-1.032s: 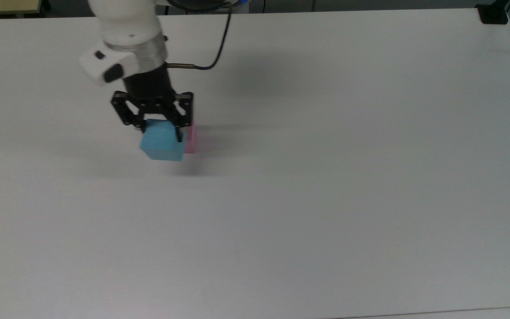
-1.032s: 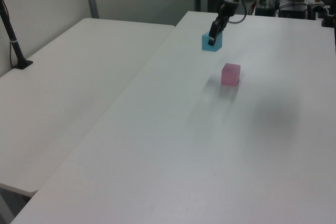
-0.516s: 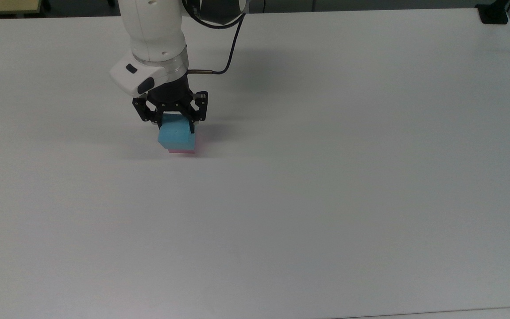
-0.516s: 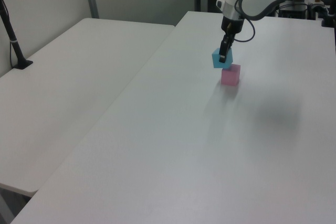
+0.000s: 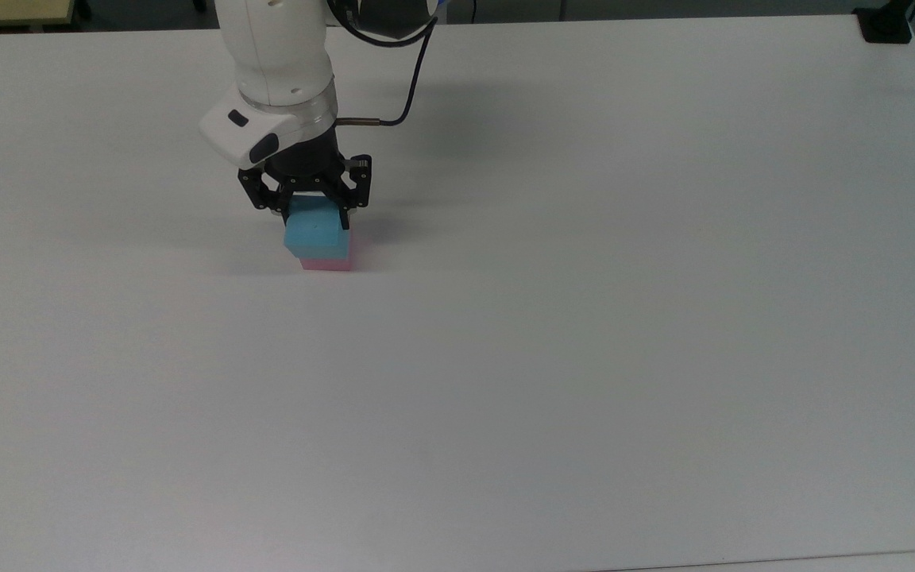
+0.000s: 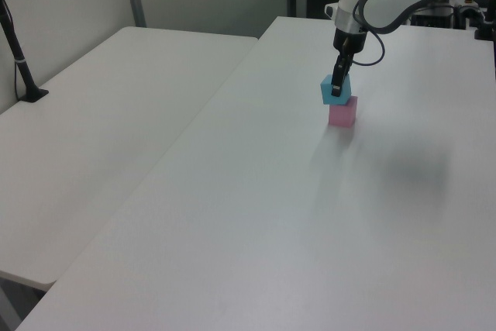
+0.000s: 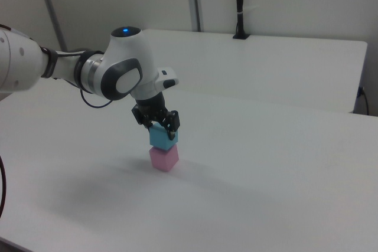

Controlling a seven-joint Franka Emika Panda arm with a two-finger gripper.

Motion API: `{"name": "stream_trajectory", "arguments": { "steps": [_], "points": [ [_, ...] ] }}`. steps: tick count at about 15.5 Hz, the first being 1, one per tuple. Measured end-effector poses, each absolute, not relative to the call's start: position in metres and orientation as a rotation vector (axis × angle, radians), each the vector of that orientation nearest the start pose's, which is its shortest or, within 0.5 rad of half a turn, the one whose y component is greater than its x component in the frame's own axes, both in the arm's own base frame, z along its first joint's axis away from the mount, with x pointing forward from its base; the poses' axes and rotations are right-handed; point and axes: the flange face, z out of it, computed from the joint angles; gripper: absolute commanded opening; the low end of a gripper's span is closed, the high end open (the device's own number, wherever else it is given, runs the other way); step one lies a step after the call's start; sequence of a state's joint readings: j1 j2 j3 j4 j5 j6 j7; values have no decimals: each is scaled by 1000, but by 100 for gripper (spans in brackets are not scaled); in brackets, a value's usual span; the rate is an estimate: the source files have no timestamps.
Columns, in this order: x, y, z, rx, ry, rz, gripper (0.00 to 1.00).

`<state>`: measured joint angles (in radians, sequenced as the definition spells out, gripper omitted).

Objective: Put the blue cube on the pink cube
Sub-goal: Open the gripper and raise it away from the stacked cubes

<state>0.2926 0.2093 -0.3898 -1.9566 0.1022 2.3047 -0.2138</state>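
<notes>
While the end effector [image 7: 157,123] grips the blue cube [image 7: 163,137], pink cube [image 7: 163,159] beneath, seemingly touching

Blue cube [image 5: 315,236] plain sky-blue; pink cube [image 7: 163,158] plain pink; gripper [image 5: 310,208] black; table [image 5: 584,318] white

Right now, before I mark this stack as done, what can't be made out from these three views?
- Contact between the blue cube and the pink cube: they meet in the right view, but full seating cannot be judged.
- Pink cube's top face: covered by the blue cube in the top view.
</notes>
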Motion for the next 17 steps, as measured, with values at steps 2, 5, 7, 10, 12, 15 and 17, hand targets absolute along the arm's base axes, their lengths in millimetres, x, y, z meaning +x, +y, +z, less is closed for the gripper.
{"name": "stream_trajectory", "arguments": {
  "steps": [2,5,7,10,12,15,17],
  "points": [
    [607,-51,389,-3153,-100,-230,100],
    [605,-53,388,-3152,-93,-209,100],
    [598,-53,397,-3138,-91,-134,100],
    [583,-55,436,-3098,-90,-13,100],
    [573,-53,470,-3071,-89,43,100],
    [564,-35,510,-3100,-26,94,100],
    [559,-11,530,-3164,-25,118,100]
  ]
}}
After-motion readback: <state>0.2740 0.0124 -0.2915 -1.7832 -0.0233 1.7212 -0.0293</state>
